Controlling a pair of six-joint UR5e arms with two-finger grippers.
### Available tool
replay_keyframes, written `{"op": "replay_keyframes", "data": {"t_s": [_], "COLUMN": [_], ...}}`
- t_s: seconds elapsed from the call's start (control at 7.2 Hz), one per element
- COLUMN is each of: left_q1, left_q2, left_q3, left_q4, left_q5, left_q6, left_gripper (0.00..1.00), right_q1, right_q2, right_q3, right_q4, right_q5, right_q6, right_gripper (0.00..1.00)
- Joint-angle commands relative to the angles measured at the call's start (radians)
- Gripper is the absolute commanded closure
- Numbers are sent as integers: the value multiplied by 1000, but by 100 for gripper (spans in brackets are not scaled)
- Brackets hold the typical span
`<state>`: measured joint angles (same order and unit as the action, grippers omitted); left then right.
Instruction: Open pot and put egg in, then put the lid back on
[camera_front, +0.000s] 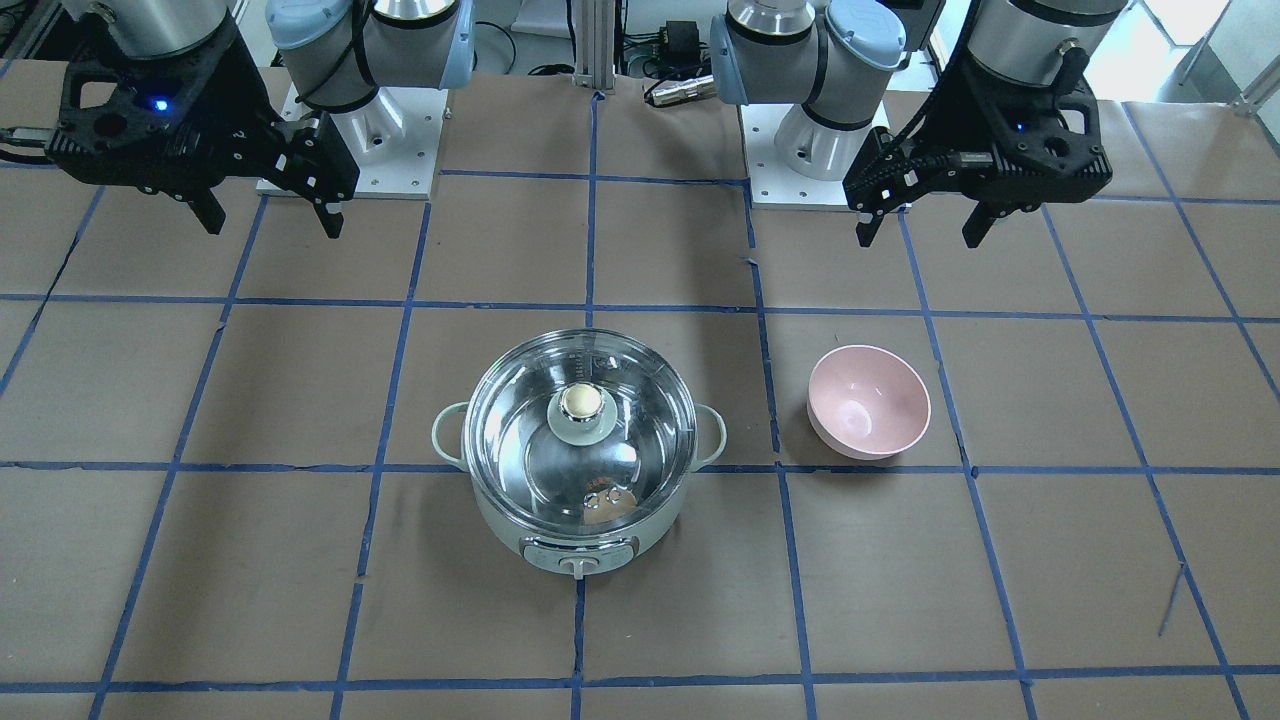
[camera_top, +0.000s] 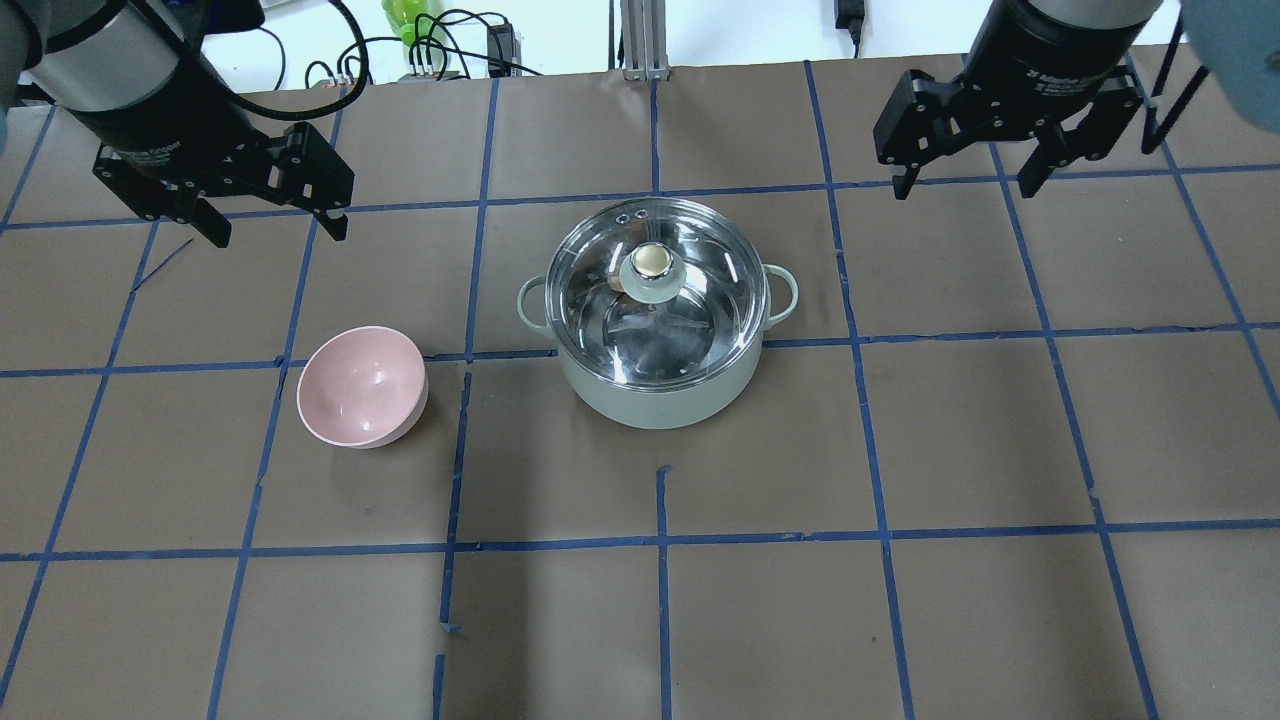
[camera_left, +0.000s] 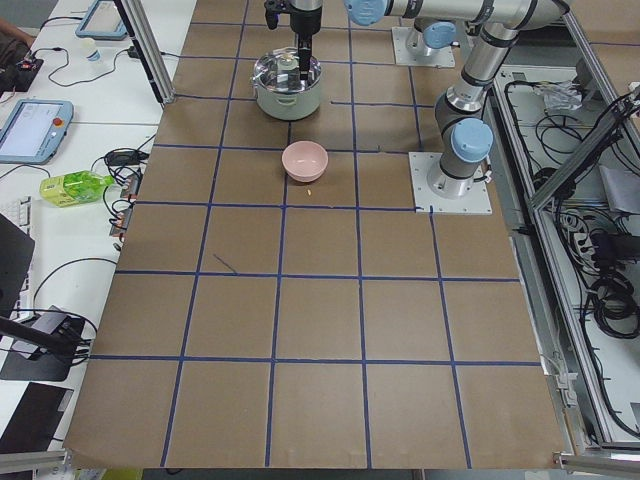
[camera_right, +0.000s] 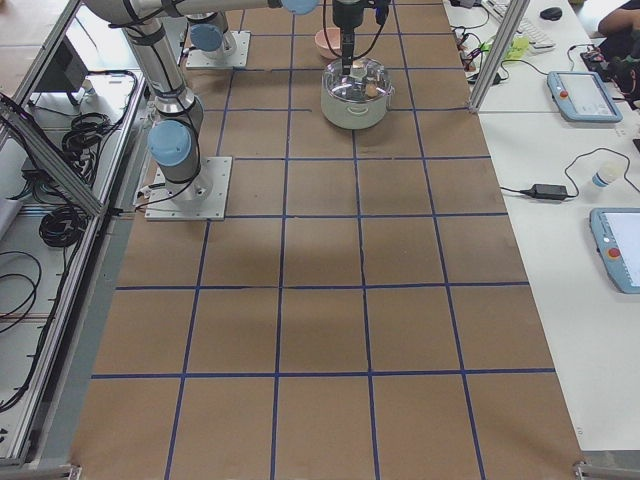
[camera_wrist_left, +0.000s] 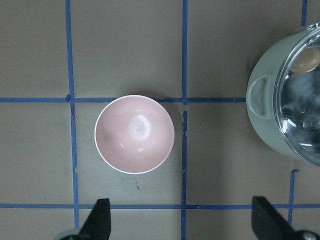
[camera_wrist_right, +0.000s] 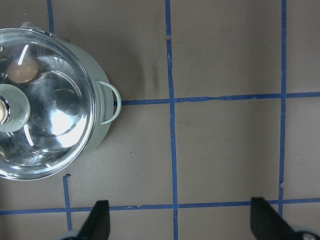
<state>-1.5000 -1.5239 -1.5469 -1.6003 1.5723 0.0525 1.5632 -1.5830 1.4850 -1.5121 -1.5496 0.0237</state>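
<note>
**A:** Where is the pot found?

**B:** The pot (camera_top: 655, 395) is seen upright near the middle of the table (camera_top: 900, 450), set over a crossing of blue tape lines. Its control knob is turned toward the operators' side.

**A:** And the lid?

**B:** The lid (camera_top: 655, 275) is seated level on the pot's rim, so the pot is closed. The cream-topped knob is seen at the centre of the lid, and the two vent rings near the edge on the control-knob side.

**A:** Can the egg be made out?

**B:** The egg (camera_front: 608, 508) is seen through the glass. It is lying on the steel bottom inside the pot, close to the wall on the control-knob side. In the overhead view it is mostly hidden by the lid's knob.

**A:** How is the left gripper held?

**B:** The left gripper (camera_top: 278, 232) is held above the table, its fingers spread wide with nothing gripped. It is kept well apart from the pot, on the side where the pink bowl (camera_top: 362, 385) is placed. In its wrist view the bowl is framed ahead of the fingertips.

**A:** And the right gripper?

**B:** The right gripper (camera_top: 966, 190) is likewise spread wide with nothing gripped. It is held above the table on the pot's other side, well apart from it.
</note>
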Motion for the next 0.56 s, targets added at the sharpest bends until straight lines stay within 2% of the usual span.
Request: {"op": "replay_keyframes", "data": {"t_s": [0.0,0.42], "left_q1": [13,12], "left_q2": [-2,-9], "left_q3": [11,13], "left_q4": [-47,-76], "left_q5": [0,-3], "left_q6": [0,0], "left_gripper": [0,0], "right_q1": [-5,-5], "right_q2": [-9,-9], "right_q3": [5,5], "right_q4": [-3,-3], "right_q5": [19,19], "right_q6": [-10,-13], "right_gripper": [0,0]}}
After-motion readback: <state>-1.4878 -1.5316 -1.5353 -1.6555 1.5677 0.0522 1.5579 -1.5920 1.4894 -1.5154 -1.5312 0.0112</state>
